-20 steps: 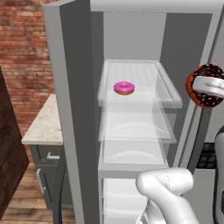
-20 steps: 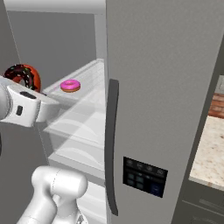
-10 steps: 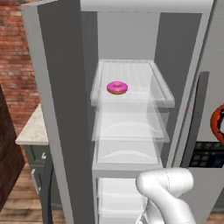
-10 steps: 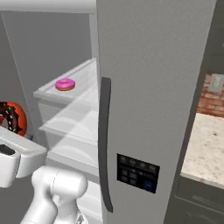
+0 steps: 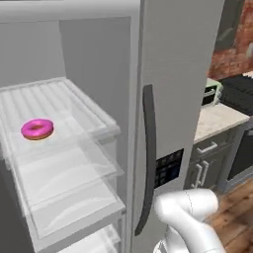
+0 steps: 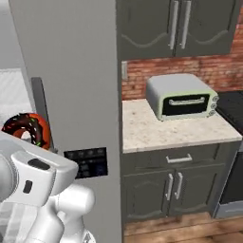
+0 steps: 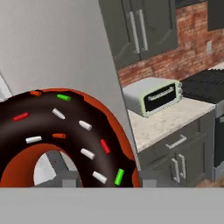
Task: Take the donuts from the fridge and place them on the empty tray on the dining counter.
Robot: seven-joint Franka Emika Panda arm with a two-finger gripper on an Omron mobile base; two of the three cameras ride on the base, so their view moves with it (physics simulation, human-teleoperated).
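A chocolate donut (image 7: 65, 131) with coloured sprinkles sits in my gripper (image 7: 107, 177), whose jaws are shut on its lower rim. In the right base view the same donut (image 6: 27, 127) rides above my white hand, in front of the grey fridge (image 6: 71, 71). The pink donut (image 5: 37, 129) lies on an upper glass shelf (image 5: 74, 148) inside the open fridge, well to the left of the closed door's dark handle (image 5: 148, 148). The tray and the dining counter are out of view.
To the right of the fridge runs a wall counter (image 6: 175, 130) with a pale toaster oven (image 6: 180, 97) on it. Dark grey cabinets (image 6: 171, 185) stand above and below it. A black stove (image 6: 233, 107) is at the far right, over wooden floor (image 6: 190, 230).
The base has turned right, so the whole scene slid left and the wall counter with the toaster oven came into view. The chocolate donut stays in the gripper.
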